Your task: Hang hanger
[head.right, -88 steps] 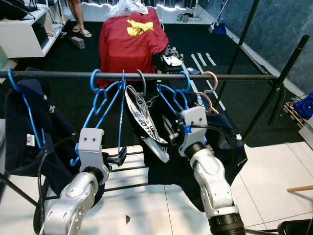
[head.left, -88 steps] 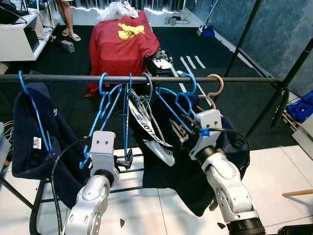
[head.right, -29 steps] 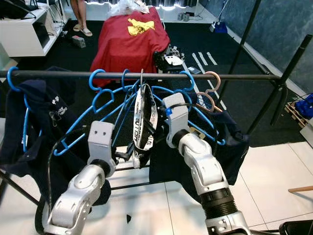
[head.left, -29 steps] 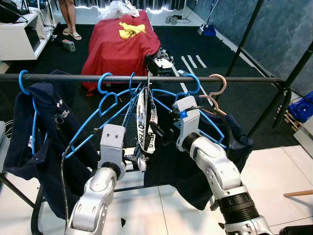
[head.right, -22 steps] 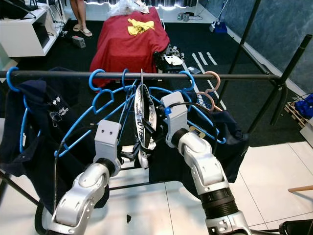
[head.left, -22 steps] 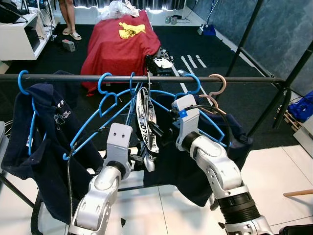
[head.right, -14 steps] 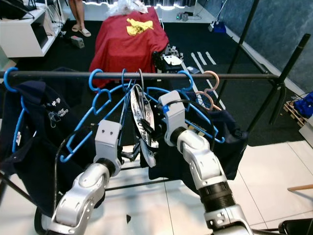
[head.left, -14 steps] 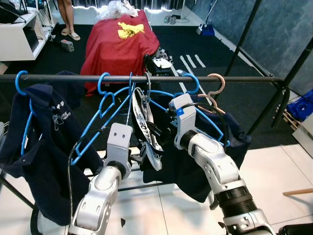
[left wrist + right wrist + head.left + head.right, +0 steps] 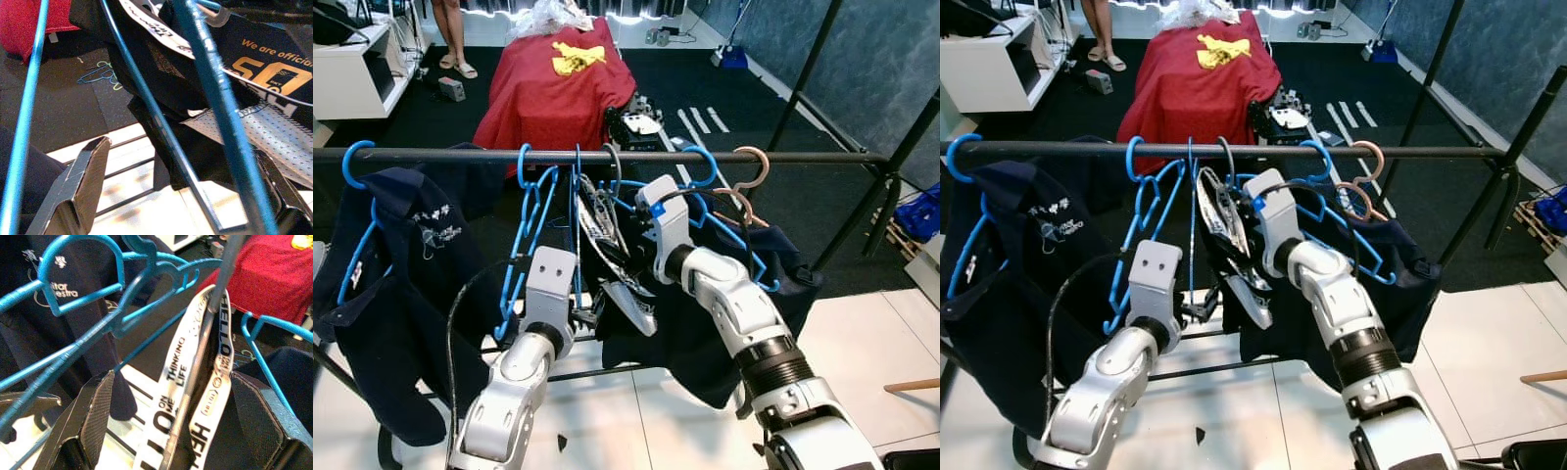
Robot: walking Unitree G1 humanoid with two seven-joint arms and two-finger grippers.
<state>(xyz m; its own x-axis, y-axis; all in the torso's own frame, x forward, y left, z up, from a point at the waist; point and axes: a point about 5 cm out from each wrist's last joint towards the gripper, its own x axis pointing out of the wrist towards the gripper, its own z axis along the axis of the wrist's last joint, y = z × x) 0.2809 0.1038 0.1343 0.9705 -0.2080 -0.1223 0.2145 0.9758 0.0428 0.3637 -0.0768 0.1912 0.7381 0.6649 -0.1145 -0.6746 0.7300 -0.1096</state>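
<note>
A black rail (image 9: 607, 156) is running left to right across the head views, carrying blue hangers (image 9: 533, 211), a grey hanger (image 9: 612, 181) draped with a white printed strap (image 9: 607, 240), a pink hanger (image 9: 749, 171) toward the right, and dark navy garments at the far left (image 9: 382, 274) and behind the right arm (image 9: 705, 333).

The right gripper (image 9: 171, 421) is reaching up just under the rail beside the grey hanger. The right wrist view is showing what the head views are not: both black fingers (image 9: 93, 416) standing well apart, with the grey hanger's stem and the lettered strap (image 9: 205, 396) hanging between them, no pad visibly touching.

The left gripper (image 9: 181, 196) is sitting lower, near the bottom of the blue hangers. Its wrist view is showing spread fingers (image 9: 83, 181) with blue hanger wires (image 9: 215, 112) crossing the gap, untouched as far as can be seen, and a dark shirt with orange print (image 9: 264, 68) beyond.

Hooks are crowding the middle of the rail; bare rail is lying between the far-left hanger and the blue group, and again right of the pink hanger up to the slanted black post (image 9: 891, 166).

White floor tiles (image 9: 636, 421) are lying beneath the robot, with dark carpet (image 9: 431, 117) farther off. A red cloth (image 9: 558, 83) is covering a low piece of furniture, a white unit (image 9: 352, 73) is standing far left, and a person's legs (image 9: 450, 34) are showing at the far edge.
</note>
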